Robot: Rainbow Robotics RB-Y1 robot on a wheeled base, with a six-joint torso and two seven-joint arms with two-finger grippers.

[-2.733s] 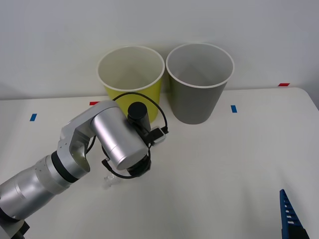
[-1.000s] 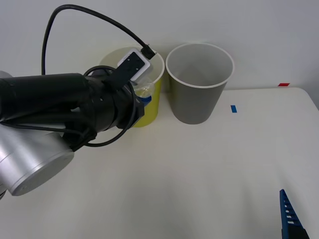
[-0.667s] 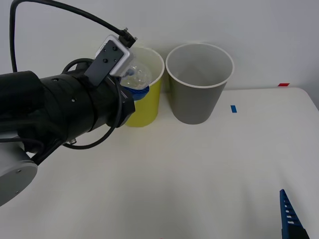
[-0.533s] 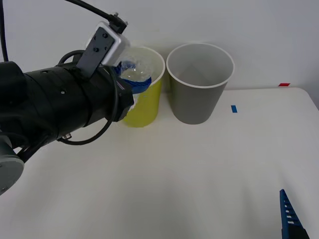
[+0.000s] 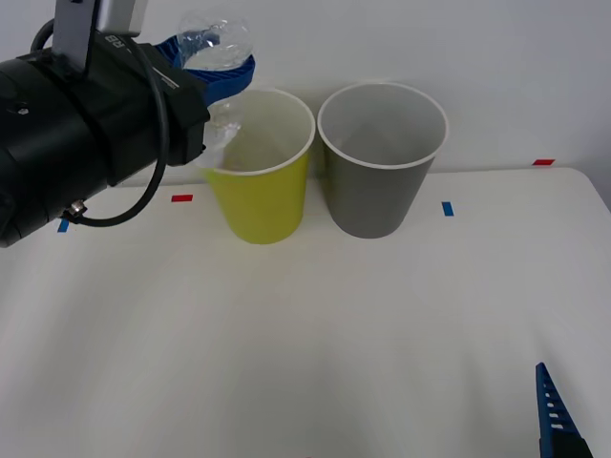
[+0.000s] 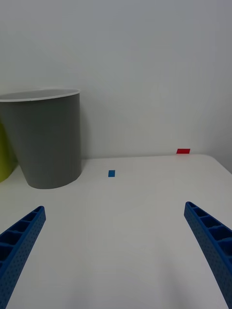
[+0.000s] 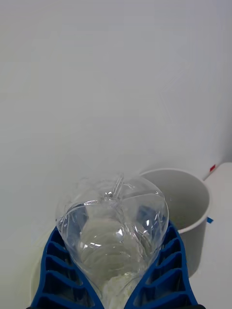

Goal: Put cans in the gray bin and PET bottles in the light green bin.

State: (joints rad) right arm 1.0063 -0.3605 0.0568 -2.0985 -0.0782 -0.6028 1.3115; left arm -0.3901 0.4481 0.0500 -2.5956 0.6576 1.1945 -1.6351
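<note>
Looking for text: can't make out any brand, label or lettering on the bottle or on either bin, so nothing to read off.
Bottle: small clear ribbed plastic PET bottle point(image 5: 214, 41), colourless, see-through, held up in the air over the near-left rim of the lime bin. Its cap end can't be made out.
Bottle vs jaws: sits right between the two blue ribbed fingers point(image 7: 58, 270), which curve around it on both sides and touch it. The rounded end of the bottle pokes out past the fingertips.
Left gripper: left gripper point(image 5: 216, 74) is up high at the left of the front view, clamped around the clear bottle, on the end of a big black wrist with a cable looping off it.
Lime bin: round tapered yellow-green plastic bin point(image 5: 260, 196) with a white rim and white inside, standing upright on the white table point(image 5: 315, 324), below the bottle.
Gray bin: round tapered dark-gray plastic bin point(image 5: 378, 186) with a pale rim, just beside the lime one on its right, upright.
Right gripper: right gripper point(image 6: 116, 256) is low over the table's near right corner, well away from both bins, blue fingers spread wide apart with nothing in between.
Tape marks: small red point(image 5: 181, 198) and blue point(image 5: 447, 208) bits of tape stuck on the table.
</note>
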